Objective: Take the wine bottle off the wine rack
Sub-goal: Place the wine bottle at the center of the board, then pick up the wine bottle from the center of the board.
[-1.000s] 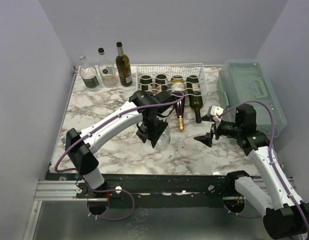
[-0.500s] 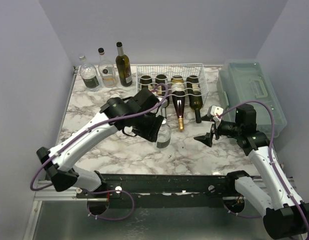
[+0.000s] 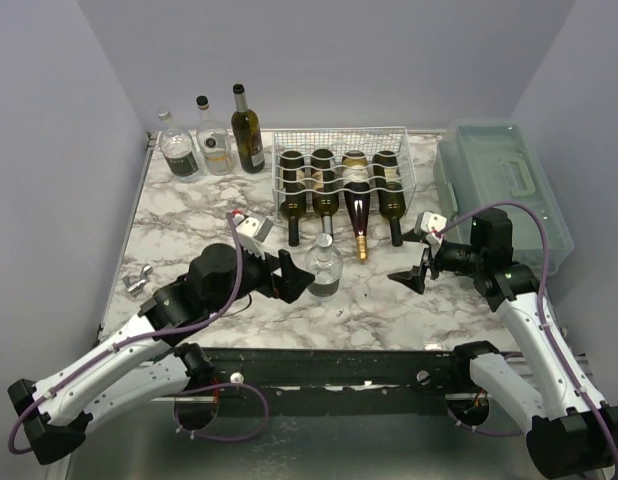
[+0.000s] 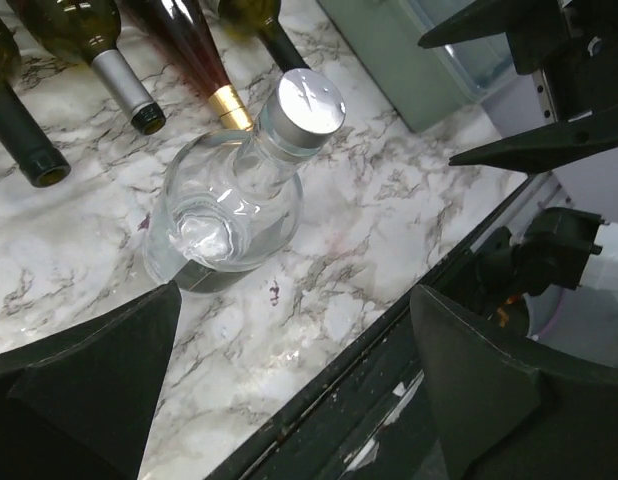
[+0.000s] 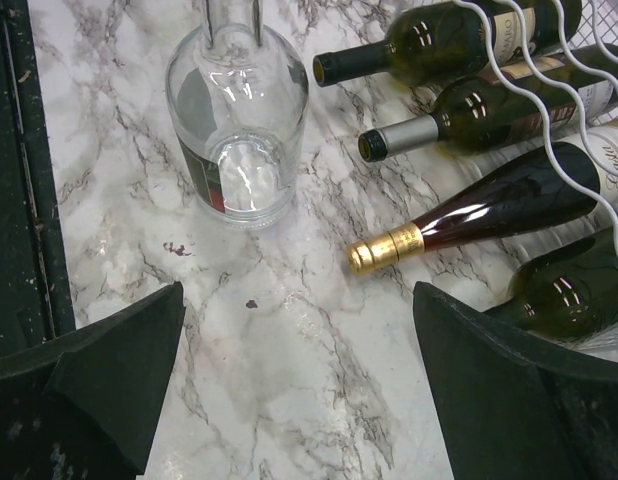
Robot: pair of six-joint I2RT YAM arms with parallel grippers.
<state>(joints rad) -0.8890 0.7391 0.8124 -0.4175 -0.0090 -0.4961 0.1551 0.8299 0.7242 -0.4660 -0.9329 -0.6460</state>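
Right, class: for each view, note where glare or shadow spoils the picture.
Left wrist: glare whitens the silver cap of the clear bottle; the fingers of the left tool are dark and featureless. Right wrist: bright highlights streak the gold-foiled bottle and the clear bottle's glass. Top external: even light, only soft shadows on the marble table.

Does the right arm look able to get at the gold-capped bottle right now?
Probably yes: the right gripper is open, with bare marble between it and the gold-capped bottle, whose neck juts from the wine rack.

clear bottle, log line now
clear bottle upright, unheld | left gripper open beside it | right gripper open, empty | wine rack: four bottles
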